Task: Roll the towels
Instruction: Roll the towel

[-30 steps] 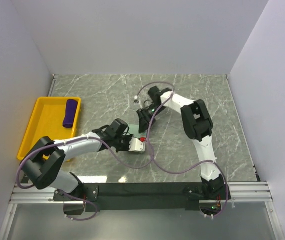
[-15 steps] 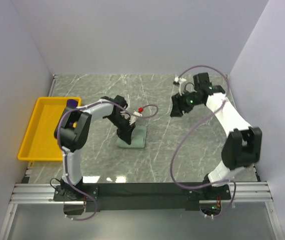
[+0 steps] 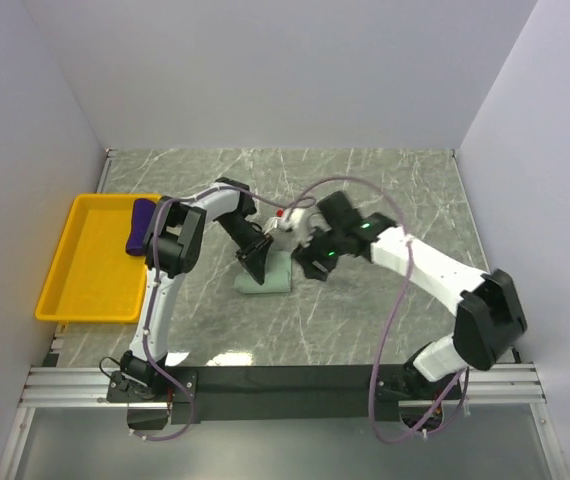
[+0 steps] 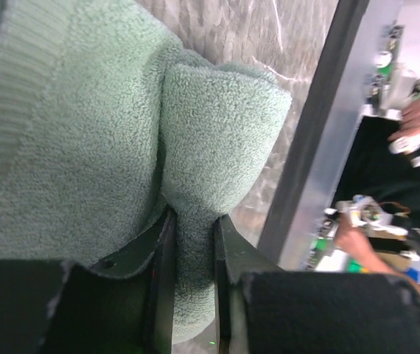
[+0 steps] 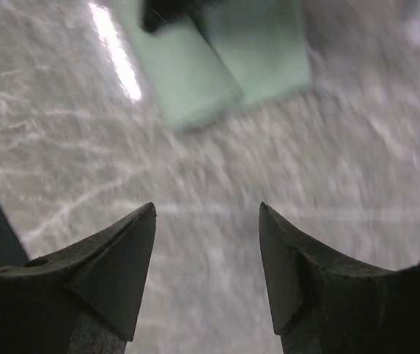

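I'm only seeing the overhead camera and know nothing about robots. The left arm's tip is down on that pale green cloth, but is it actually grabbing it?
Observer: Yes. Its wrist camera shows the left gripper pinching a raised fold of the pale mint green terry towel between its two fingers.
Visitor: And the other arm, holding anything?
Observer: No. The right gripper is open, with nothing in it.
Visitor: Is it touching the cloth?
Observer: No. Its wrist camera shows it above bare grey marble tabletop, the towel ahead of it.
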{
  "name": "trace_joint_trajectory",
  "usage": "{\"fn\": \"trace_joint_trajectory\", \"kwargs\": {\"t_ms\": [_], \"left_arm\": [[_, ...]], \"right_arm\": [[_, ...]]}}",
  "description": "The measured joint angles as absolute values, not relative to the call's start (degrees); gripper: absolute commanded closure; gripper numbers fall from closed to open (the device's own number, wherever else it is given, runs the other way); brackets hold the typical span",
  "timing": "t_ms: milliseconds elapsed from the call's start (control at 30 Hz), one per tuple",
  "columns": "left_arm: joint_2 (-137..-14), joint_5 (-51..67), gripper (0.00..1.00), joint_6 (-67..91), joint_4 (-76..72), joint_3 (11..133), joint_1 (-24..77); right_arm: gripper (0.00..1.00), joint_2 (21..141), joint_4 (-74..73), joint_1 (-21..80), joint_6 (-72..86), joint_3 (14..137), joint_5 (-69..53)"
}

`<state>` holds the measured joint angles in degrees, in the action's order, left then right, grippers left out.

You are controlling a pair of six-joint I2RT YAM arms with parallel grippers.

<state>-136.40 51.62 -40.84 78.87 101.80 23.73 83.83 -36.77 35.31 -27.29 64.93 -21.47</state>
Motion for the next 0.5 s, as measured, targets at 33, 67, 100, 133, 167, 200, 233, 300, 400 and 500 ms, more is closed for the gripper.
{"fn": "trace_joint_trajectory", "kwargs": {"t_ms": [33,67,100,133,167,200,233,300,400,500], "left_arm": [[-136.9,51.7,0.92,-40.3,79.4,102.3,23.7],[-137.2,51.7,0.91,-39.8,79.8,102.5,23.7],[-137.5,51.9,0.90,-39.3,80.1,102.7,23.7],[-137.7,52.0,0.89,-38.8,80.3,102.8,23.7],[-137.9,52.1,0.89,-38.2,80.5,102.8,23.7],[-138.0,52.2,0.89,-37.7,80.5,102.8,23.7],[-138.1,52.3,0.88,-37.1,80.6,102.8,23.7],[-138.3,52.7,0.87,-36.2,80.6,102.5,23.6],[-138.7,53.4,0.85,-35.1,80.7,102.3,23.3],[-139.2,53.8,0.84,-33.9,80.8,102.3,22.9]], "right_arm": [[0.35,85.5,-35.0,38.1,-27.8,65.1,-19.9],[0.34,87.0,-33.8,40.4,-28.2,65.5,-18.6],[0.34,88.9,-32.0,43.1,-29.0,65.9,-16.7],[0.34,91.1,-30.3,45.1,-29.8,66.3,-15.2],[0.33,93.1,-28.8,47.0,-30.6,66.7,-13.8],[0.33,95.0,-27.2,48.8,-31.5,66.9,-12.6],[0.33,96.5,-26.2,49.9,-32.2,67.0,-11.4],[0.33,99.7,-24.4,52.1,-33.8,67.4,-9.5],[0.37,102.7,-22.5,53.8,-35.7,67.5,-7.6],[0.58,104.4,-21.6,54.2,-37.1,67.9,-6.5]]}}
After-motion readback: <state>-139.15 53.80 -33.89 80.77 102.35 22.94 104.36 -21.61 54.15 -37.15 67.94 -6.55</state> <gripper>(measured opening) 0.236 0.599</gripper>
